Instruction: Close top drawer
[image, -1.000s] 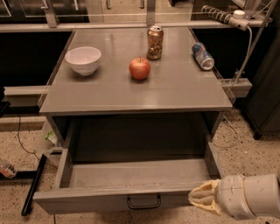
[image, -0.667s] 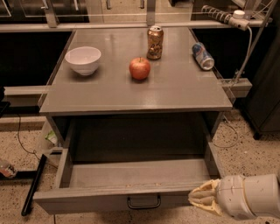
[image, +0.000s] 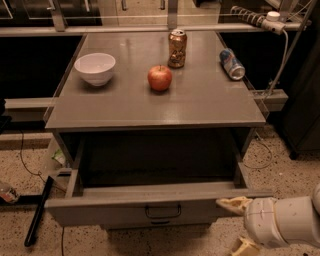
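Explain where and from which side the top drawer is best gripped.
Probably the dark loop handle at the centre of the flat front of the top drawer, approached from the front, since the drawer stands pulled out and the loop juts forward. The gripper, open, is by the front's right end.

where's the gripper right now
Bottom right of the camera view: the gripper is at the front of the open top drawer, by its right end.
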